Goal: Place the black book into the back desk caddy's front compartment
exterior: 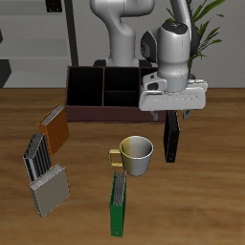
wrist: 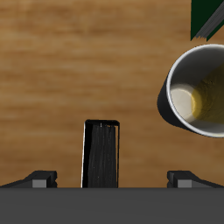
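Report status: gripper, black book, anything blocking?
Gripper open, above black book, not gripping. Book upright on table, outside back desk caddy. Mug close beside book.

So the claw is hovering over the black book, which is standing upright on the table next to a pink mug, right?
Nearly. The mug is cream-yellow, not pink, as the exterior view shows. The rest holds: the claw hangs above the black book, which stands upright on the table beside that mug.

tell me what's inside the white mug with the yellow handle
The wrist view looks into the white mug: a pale yellowish inner wall and bottom, nothing lying on what shows. Its rim hides part of the bottom, and the view's edge cuts off one side of the mug.
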Controlling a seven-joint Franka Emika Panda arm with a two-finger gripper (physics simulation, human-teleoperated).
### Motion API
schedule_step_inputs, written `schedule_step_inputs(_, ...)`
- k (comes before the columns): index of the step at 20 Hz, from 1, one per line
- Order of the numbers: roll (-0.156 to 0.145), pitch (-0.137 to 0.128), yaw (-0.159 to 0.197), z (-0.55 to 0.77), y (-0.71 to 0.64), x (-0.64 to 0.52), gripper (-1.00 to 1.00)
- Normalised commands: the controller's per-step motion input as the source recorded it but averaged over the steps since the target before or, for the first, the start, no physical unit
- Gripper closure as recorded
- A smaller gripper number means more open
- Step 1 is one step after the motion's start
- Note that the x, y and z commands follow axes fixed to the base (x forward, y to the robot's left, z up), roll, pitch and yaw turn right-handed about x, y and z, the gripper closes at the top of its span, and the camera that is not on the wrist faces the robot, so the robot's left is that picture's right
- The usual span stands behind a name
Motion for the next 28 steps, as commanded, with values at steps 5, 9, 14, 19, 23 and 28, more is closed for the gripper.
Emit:
schedule_step_inputs(5,-0.008,-0.011,-0.009,-0.26,-0.06,-0.04,-1.0)
schedule_step_inputs(9,0.007,0.038,-0.011,-0.26,-0.05,0.0,-1.0)
schedule_step_inputs(14,0.026,0.04,0.004,-0.23,0.05,0.01,1.0)
schedule_step_inputs(19,0.024,0.028,-0.002,-0.13,0.0,0.01,1.0)
schedule_step_inputs(23,0.02,0.017,-0.003,-0.02,-0.01,-0.03,1.0)
schedule_step_inputs(28,0.018,-0.029,0.039,0.29,-0.09,-0.01,1.0)
